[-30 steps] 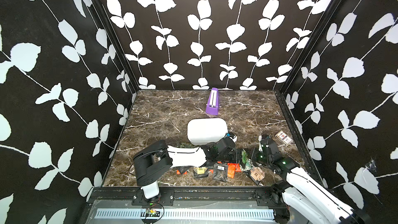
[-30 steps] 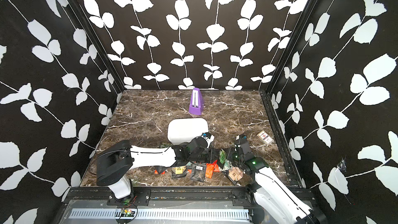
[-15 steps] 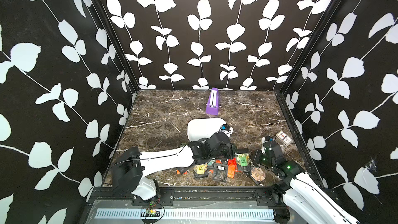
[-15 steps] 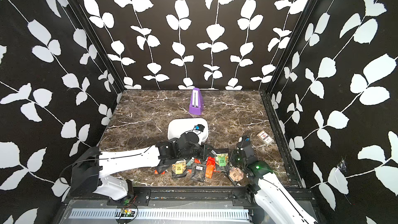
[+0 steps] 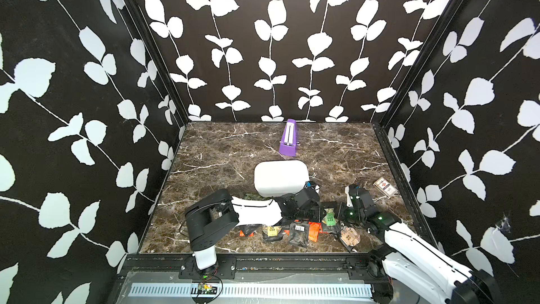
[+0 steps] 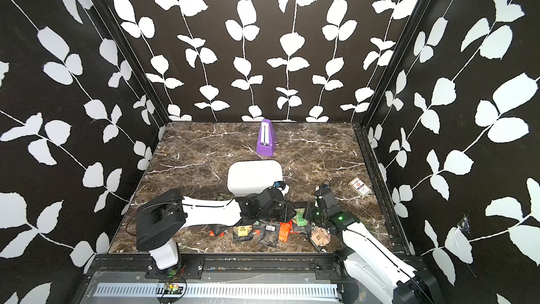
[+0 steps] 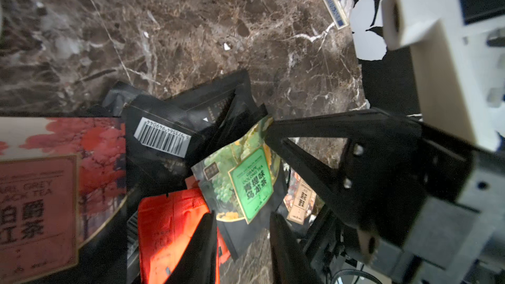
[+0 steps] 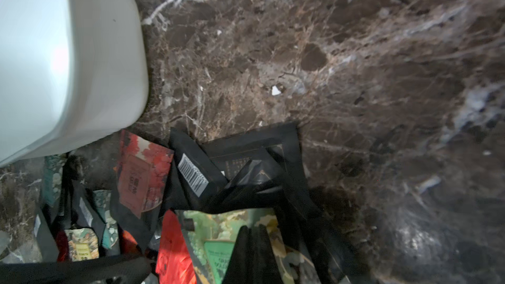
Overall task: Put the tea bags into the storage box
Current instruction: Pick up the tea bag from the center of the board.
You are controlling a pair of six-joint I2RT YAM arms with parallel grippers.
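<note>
Right end effector (image 8: pixel 254 230): clenched, fingers together on one corner of the green-faced tea bag (image 7: pixel 246 176), apparently pinching it.

Left end effector (image 7: pixel 242 214): released, fingers parted with nothing gripped. It hangs low over the same heap, just beside its partner.

Tea bags (image 5: pixel 298 229): loose, overlapping heap at the near edge of the bench (image 5: pixel 219 156). Mostly black with barcode labels, some orange-red, one tan. The green-faced one lies on top, partly over a black bag and an orange-red one.

Storage box (image 5: pixel 274 190): white, just behind the heap. In both top views no tea bag shows in it.

Not for sorting: card pack (image 5: pixel 385 186) near the right wall; purple wedge (image 5: pixel 287 141) behind the box.

Step in hand: picking from the heap. By the look of it the grip is taken and the lift is not yet made; nearly all of the task remains.

Next move calls for: a clean rise so the overlapped neighbours do not drag along, a short carry back over the box, and release inside its walls. The left arm lies close and should stay clear of that path.
</note>
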